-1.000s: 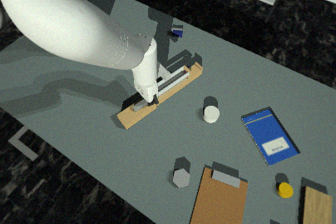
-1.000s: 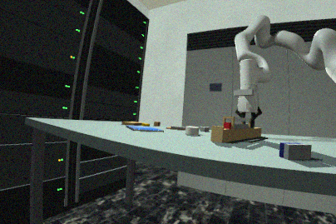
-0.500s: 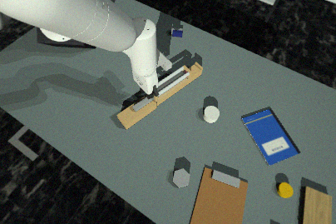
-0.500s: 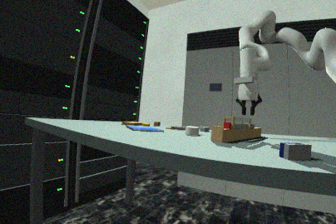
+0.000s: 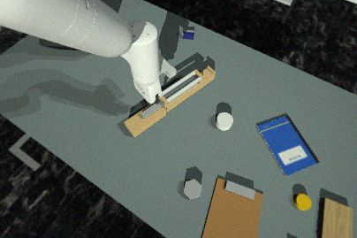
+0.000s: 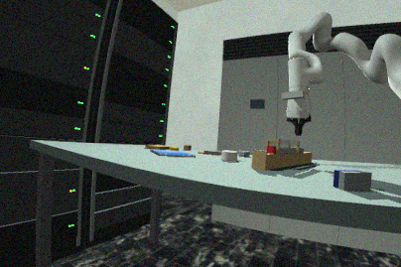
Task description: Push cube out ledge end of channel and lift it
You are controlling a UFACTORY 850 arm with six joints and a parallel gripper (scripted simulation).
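So the tan channel [image 5: 170, 102] lies diagonally on the grey table [image 5: 274, 88], and the red cube [image 6: 271, 149] sits at one end of it, visible only in the side view. The gripper [image 6: 299, 133] hangs above the channel with its fingers clenched on nothing. Around it: a white cylinder [image 5: 224, 121] just to the side, a grey hex block [image 5: 193, 188], a clipboard [image 5: 232, 212], a yellow disc [image 5: 303, 202], a wooden block [image 5: 338, 218], and a small blue-and-grey box [image 6: 352, 180] near the table edge. The blue book [image 5: 287, 144] has a white label, but the writing is too blurry to read.
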